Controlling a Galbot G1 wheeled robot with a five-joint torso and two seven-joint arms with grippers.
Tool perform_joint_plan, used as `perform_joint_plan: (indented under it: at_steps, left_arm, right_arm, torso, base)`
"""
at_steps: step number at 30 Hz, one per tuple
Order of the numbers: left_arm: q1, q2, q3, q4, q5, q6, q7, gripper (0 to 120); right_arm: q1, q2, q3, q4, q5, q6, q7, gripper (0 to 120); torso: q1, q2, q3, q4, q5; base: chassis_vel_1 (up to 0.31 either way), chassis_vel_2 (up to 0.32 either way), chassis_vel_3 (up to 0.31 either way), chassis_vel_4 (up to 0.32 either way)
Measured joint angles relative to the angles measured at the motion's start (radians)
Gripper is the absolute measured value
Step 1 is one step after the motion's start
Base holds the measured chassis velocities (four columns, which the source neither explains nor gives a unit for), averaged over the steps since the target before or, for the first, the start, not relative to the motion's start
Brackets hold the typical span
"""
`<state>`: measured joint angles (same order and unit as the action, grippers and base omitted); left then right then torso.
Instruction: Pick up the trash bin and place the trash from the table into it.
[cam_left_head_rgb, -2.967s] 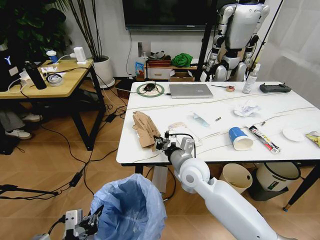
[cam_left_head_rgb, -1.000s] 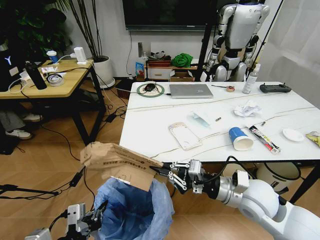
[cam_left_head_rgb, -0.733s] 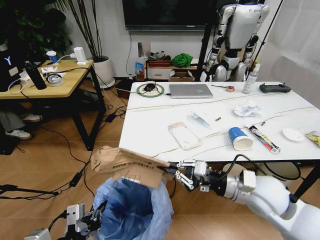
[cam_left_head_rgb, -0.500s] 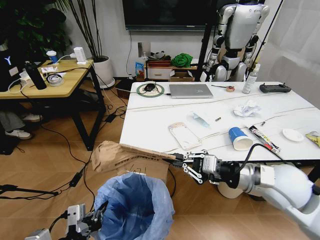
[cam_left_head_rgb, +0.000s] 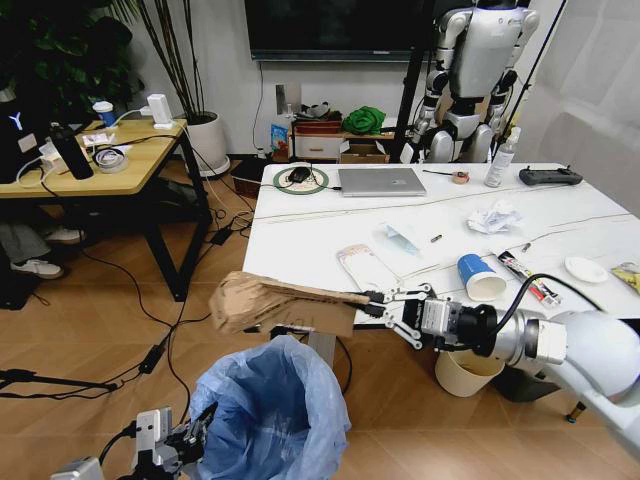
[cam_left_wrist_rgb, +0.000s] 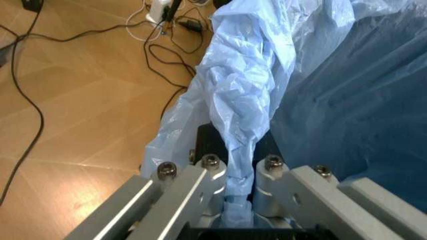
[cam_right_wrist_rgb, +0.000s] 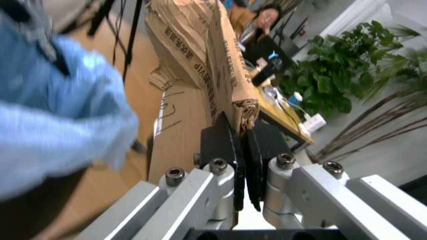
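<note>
Head view: the crumpled brown paper bag (cam_left_head_rgb: 285, 303) hung level off the table's (cam_left_head_rgb: 300, 255) near edge, above the trash bin (cam_left_head_rgb: 265, 420) at 6 o'clock — higher and farther right than half a second earlier, so not yet dropped in. The right gripper (cam_left_head_rgb: 385, 307), at the bag's 3 o'clock end, pinched it tight. The left gripper (cam_left_head_rgb: 190, 435) clamped the bin's blue liner at 9 o'clock. Blue paper cup (cam_left_head_rgb: 480, 277) and tissue wad (cam_left_head_rgb: 494, 216) lay uncollected.

Right gripper (cam_left_head_rgb: 378, 306) fingers clamped, arm outstretched; left gripper (cam_left_head_rgb: 190, 432) low, pinched.
</note>
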<state>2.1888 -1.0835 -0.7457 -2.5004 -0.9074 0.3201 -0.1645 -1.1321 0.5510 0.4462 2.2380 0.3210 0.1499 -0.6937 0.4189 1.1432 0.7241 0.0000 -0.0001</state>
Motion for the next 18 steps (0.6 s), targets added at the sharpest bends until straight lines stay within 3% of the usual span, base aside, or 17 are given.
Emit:
perform_joint_plan:
  at_steps: [9, 18]
  left_arm:
    - [-0.018, 0.006, 0.012, 0.004, -0.043, 0.012, -0.027, 0]
    - [-0.032, -0.001, 0.020, 0.002, -0.045, 0.028, -0.040, 0]
  right_arm:
    - [-0.023, 0.000, 0.033, 0.031, -0.212, 0.092, -0.076, 0]
    - [-0.012, -0.015, -0.013, 0.056, -0.156, 0.133, -0.045, 0]
  torso:
    - [0.000, 0.000, 0.000, -0.0001, 0.0001]
    - [0.000, 0.000, 0.000, 0.0000, 0.0002]
  base:
    - [0.000, 0.000, 0.000, 0.000]
    - [0.000, 0.000, 0.000, 0.000]
